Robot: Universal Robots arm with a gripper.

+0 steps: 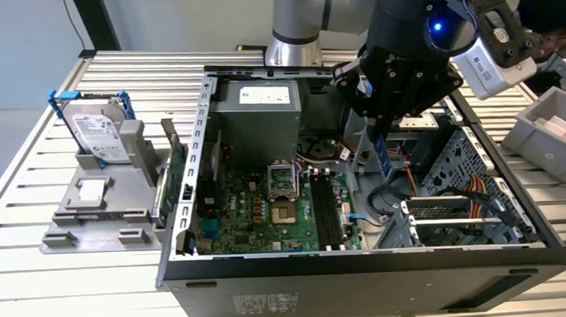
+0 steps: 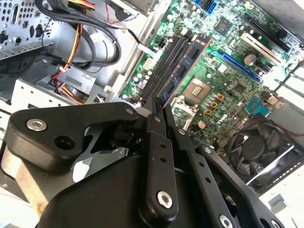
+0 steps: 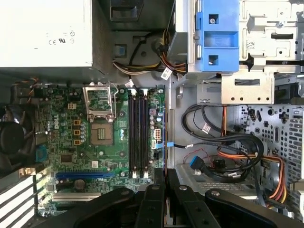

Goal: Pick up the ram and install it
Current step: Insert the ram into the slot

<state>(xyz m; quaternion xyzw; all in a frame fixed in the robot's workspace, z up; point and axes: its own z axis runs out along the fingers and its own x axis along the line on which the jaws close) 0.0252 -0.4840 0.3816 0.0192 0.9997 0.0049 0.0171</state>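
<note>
The ram (image 1: 385, 157), a thin blue-green stick with dark chips, hangs upright from my gripper (image 1: 379, 129), which is shut on its upper end. It is inside the open computer case (image 1: 185, 206), above the motherboard (image 1: 257, 213). In the second wrist view the ram (image 2: 183, 71) reaches out from the gripper (image 2: 159, 107) alongside the black slots (image 2: 164, 64). The first wrist view shows the ram (image 3: 164, 137) edge-on beyond the gripper (image 3: 165, 175), just beside the slots (image 3: 137, 135) and not in them. The slots (image 1: 325, 208) hold no stick.
A hard drive (image 1: 100, 130) in a blue-tabbed frame stands on a grey stand at the exterior view's left, with a green expansion card (image 1: 176, 177) next to the case. Also here are the power supply (image 1: 257, 109), cables (image 3: 228, 147), a fan (image 2: 261, 142), a grey bin (image 1: 549, 129) and a person (image 1: 554, 10).
</note>
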